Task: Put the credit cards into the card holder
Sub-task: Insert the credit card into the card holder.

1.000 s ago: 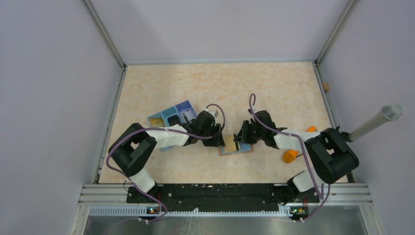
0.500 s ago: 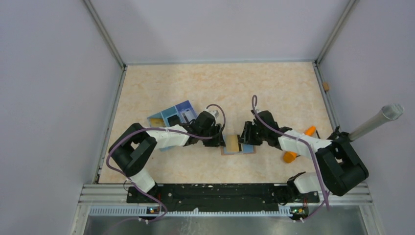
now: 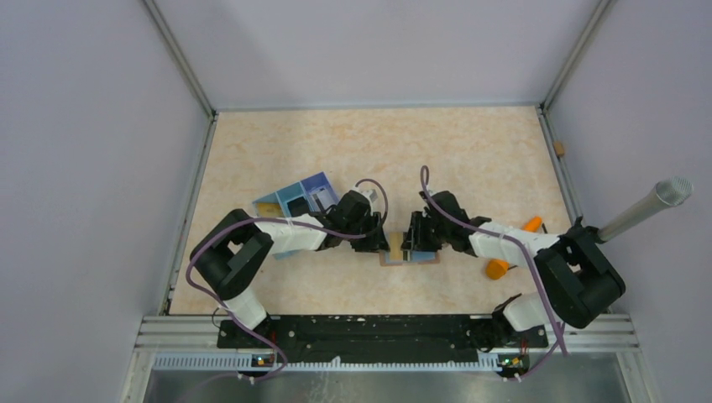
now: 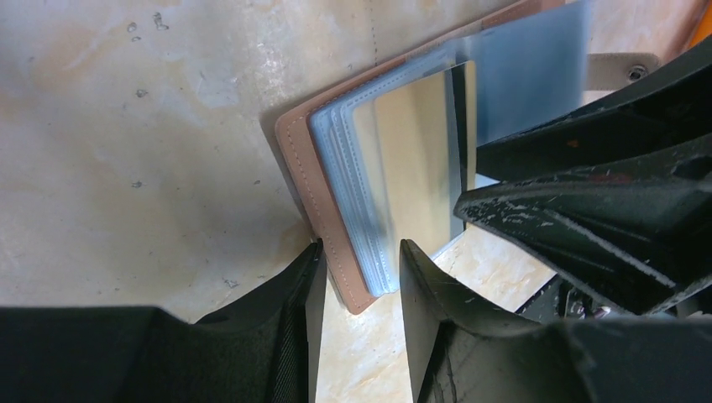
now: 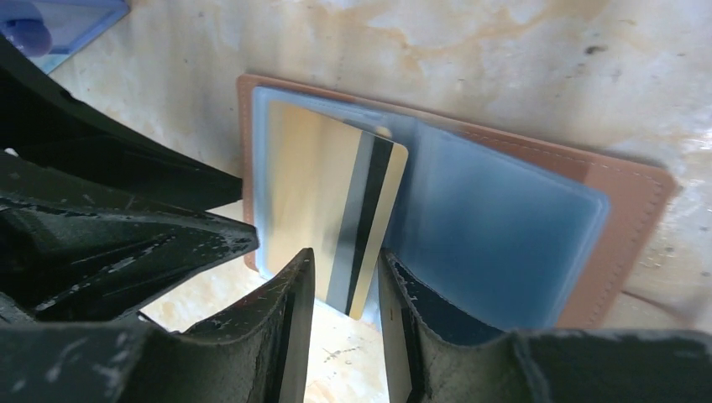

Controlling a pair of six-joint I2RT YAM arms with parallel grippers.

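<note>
**Top external view:** the open card holder (image 3: 407, 262) lay on the marbled beige bench (image 3: 378, 151) between the left gripper (image 3: 378, 242) and the right gripper (image 3: 409, 239). A blue box (image 3: 294, 200) and an orange object (image 3: 497, 269) were set aside, and grey walls enclosed the bench.

**Left wrist view:** the left gripper's fingers (image 4: 306, 290) stood narrowly apart astride the card holder's corner. Clamping could not be told.

**Right wrist view:** the right gripper's fingers stood apart astride the near end of the gold card (image 5: 311, 185), judged partly sleeved. A light blue card (image 5: 495, 227) seemed already seated. Full insertion was left to be done.

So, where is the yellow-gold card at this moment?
In the right wrist view the yellow-gold card lies on the left page of the open card holder, its near end between the fingers of the right gripper.
</note>
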